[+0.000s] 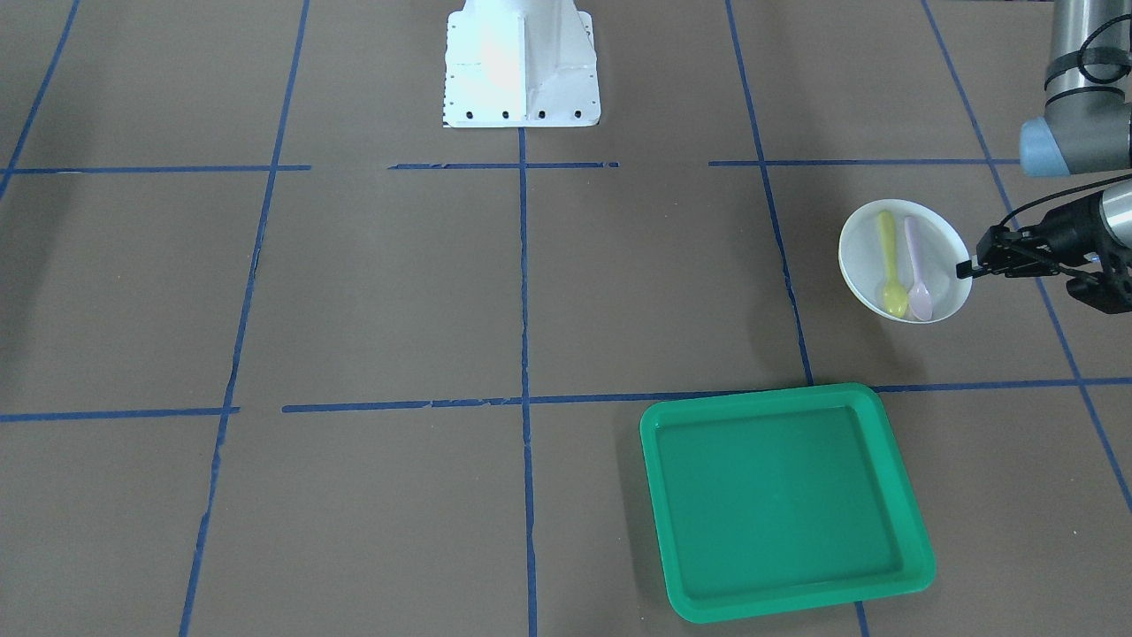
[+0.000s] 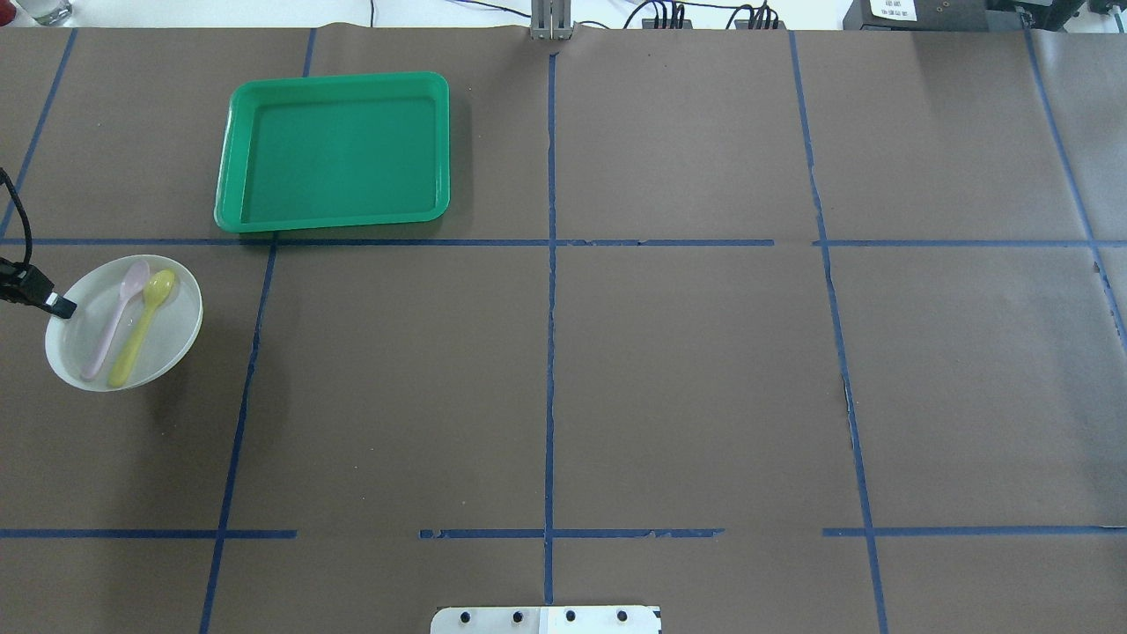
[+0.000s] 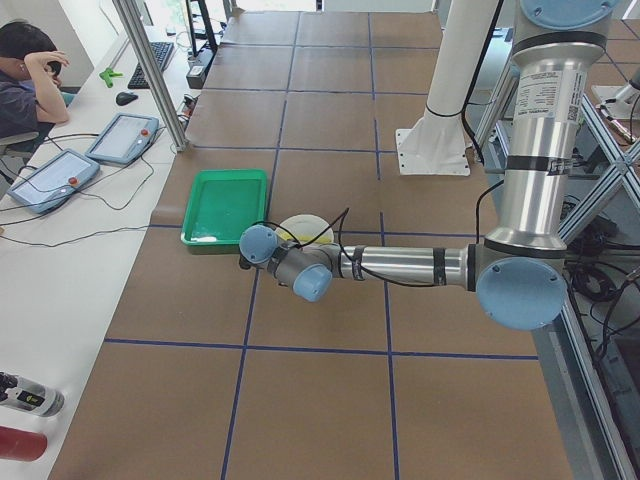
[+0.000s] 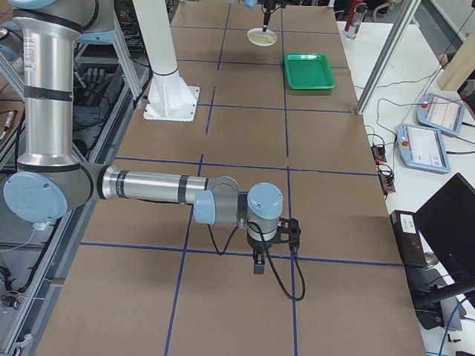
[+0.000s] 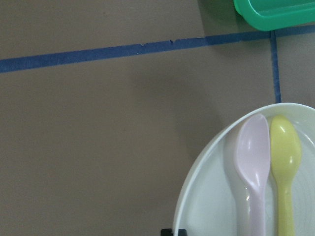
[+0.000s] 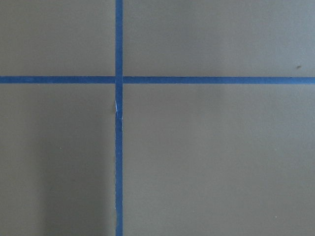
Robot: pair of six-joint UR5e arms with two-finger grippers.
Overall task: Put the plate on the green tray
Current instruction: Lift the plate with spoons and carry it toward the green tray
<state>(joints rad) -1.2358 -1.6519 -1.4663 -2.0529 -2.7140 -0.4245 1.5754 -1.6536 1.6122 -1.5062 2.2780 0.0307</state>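
The white plate (image 1: 943,252) holds a yellow spoon (image 1: 891,265) and a pink spoon (image 1: 916,270). It casts a shadow on the brown table and looks slightly raised. My left gripper (image 1: 966,268) is shut on the plate's rim; in the overhead view the gripper (image 2: 60,305) is at the plate's (image 2: 172,330) left edge. The green tray (image 1: 778,495) lies empty beyond the plate, across a blue tape line; it also shows in the overhead view (image 2: 339,150). My right gripper (image 4: 258,259) shows only in the exterior right view, far from both, and it is open.
The robot's white base (image 1: 522,62) stands at the table's middle edge. Blue tape lines cross the brown table (image 2: 687,379). An operator (image 3: 25,70) sits by the far side with tablets (image 3: 120,135) on a white bench.
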